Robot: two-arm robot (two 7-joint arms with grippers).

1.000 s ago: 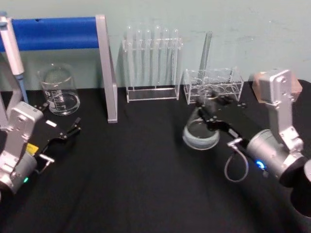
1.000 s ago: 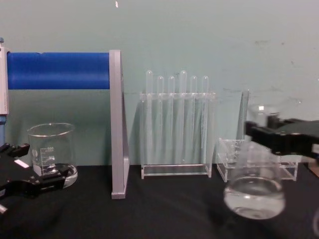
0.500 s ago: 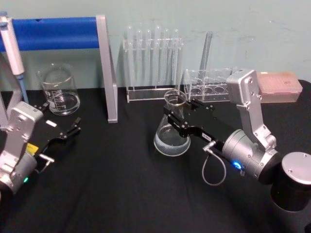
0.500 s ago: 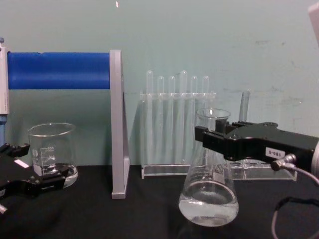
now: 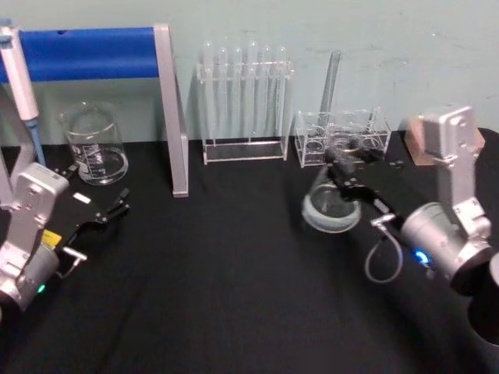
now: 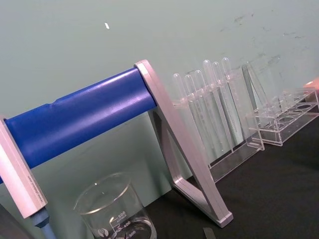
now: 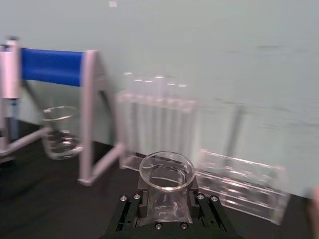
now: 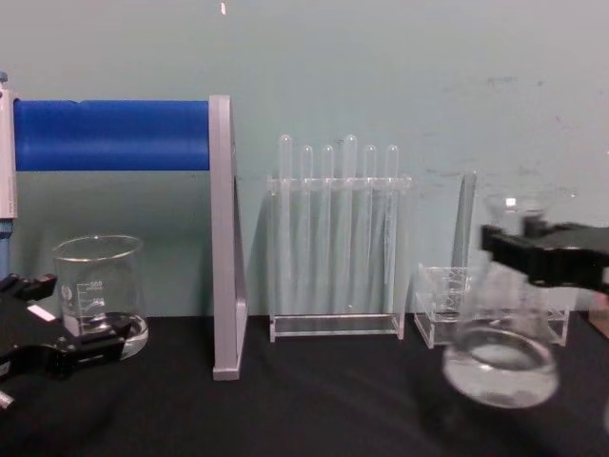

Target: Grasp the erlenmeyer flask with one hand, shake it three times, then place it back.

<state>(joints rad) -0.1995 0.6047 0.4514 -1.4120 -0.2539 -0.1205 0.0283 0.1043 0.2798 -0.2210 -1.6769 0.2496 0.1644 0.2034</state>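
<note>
Black cloth covered the tabletop (image 5: 218, 304) in the head view. There the right gripper (image 5: 344, 168) held the erlenmeyer flask (image 5: 331, 209) by its neck, right of centre and just in front of the low rack (image 5: 343, 132). The flask was tilted, its wide base swung toward the robot, and it appeared raised off the tabletop. The left gripper (image 5: 118, 207) was parked at the left near the beaker (image 5: 95, 144), its jaws fully open and empty. The left wrist view looked past the beaker and the blue-barred stand (image 6: 84, 112) toward the tall test tube rack (image 6: 209, 109). In the right wrist view the jaws were closed against both sides of the flask neck just below the flared rim, with the mouth facing upward. In the chest view the flask hung at the right, a shallow layer of clear liquid in its base and the low rack close behind it. The step in hand was judged to be the shaking. To perform it well: hold full clamping pressure on the neck, since smooth glass can slip; make each stroke short and clear of the low rack; hold the mouth uppermost so the liquid remains in the base; level the base before lowering it to the tabletop.
</note>
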